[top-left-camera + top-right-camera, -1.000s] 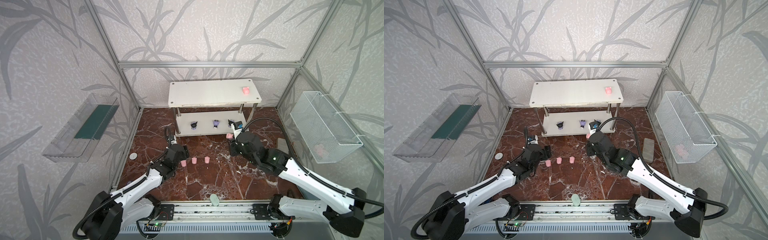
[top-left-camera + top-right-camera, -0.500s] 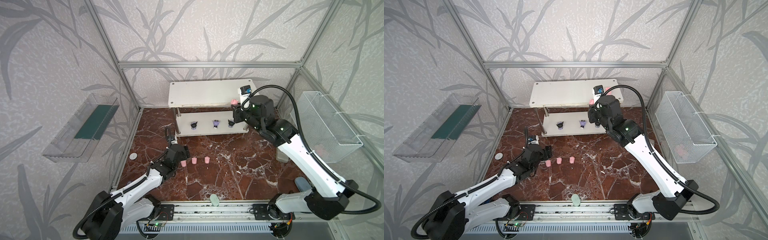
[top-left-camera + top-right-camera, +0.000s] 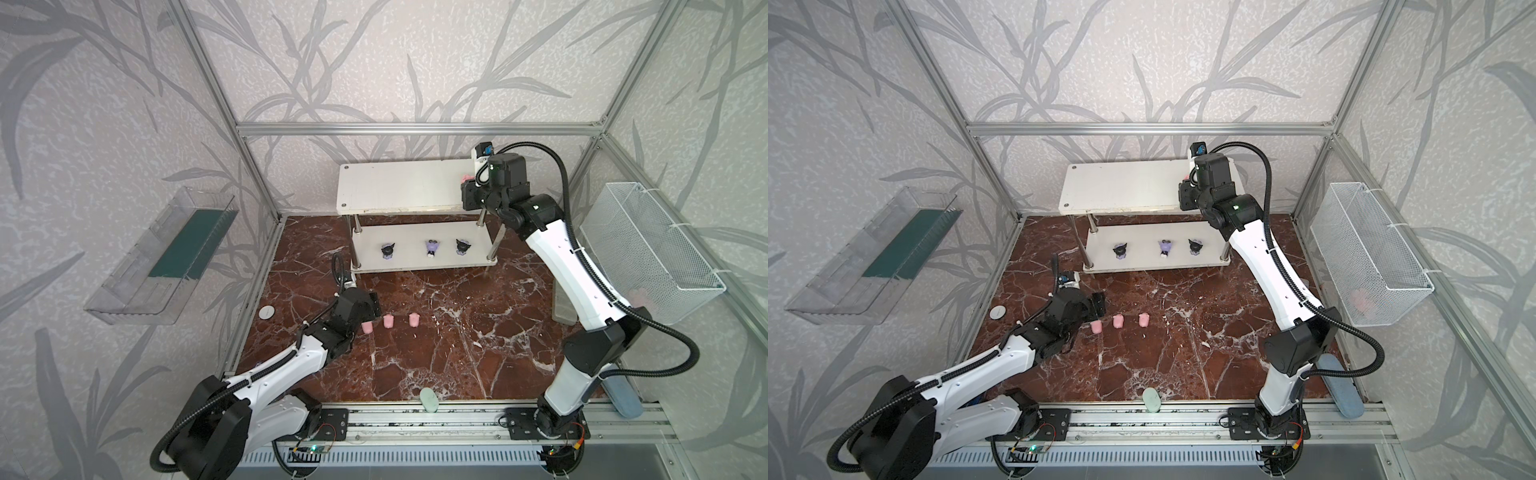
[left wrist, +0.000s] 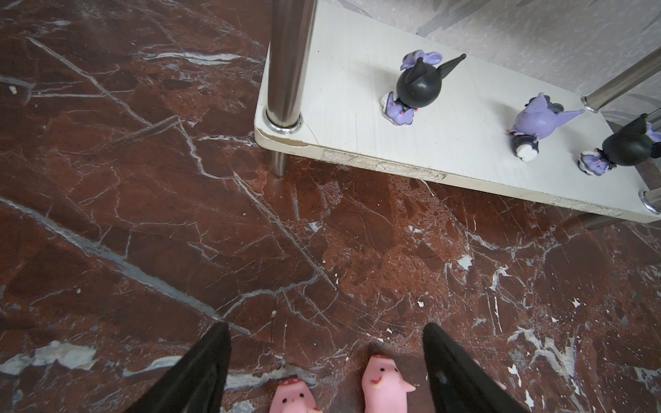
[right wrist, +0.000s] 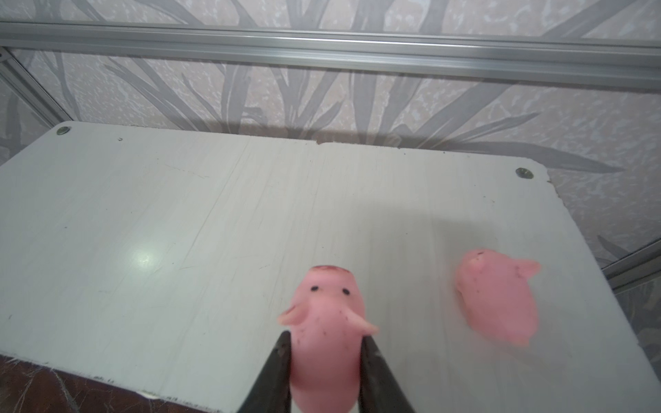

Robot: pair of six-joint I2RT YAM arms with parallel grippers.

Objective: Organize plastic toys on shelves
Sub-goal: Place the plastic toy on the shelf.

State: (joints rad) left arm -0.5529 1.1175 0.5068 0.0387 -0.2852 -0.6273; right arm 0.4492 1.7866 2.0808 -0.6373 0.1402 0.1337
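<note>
1. Right claw (image 5: 326, 338), nearly closed, grips a pig (image 5: 327, 304) over the top board (image 5: 179, 232), lower centre of wrist frame; not set down yet.
2. 2nd pig (image 5: 497, 296) lies on that board, lower right.
3. 3 figurines (image 3: 432, 247) on lower board (image 3: 407, 259): done.
4. 3 pigs (image 3: 388, 321) left on table (image 3: 457, 353), frame centre; left claw (image 4: 324, 329) wide open, empty, by them.

White arm links (image 3: 569, 266), black joints (image 3: 594, 349), black corrugated cables (image 3: 562, 178), black tapered jaws.

Pink pig (image 5: 327, 321), white shelves (image 5: 179, 232), possibly pink blob (image 3: 1360, 301)
</note>
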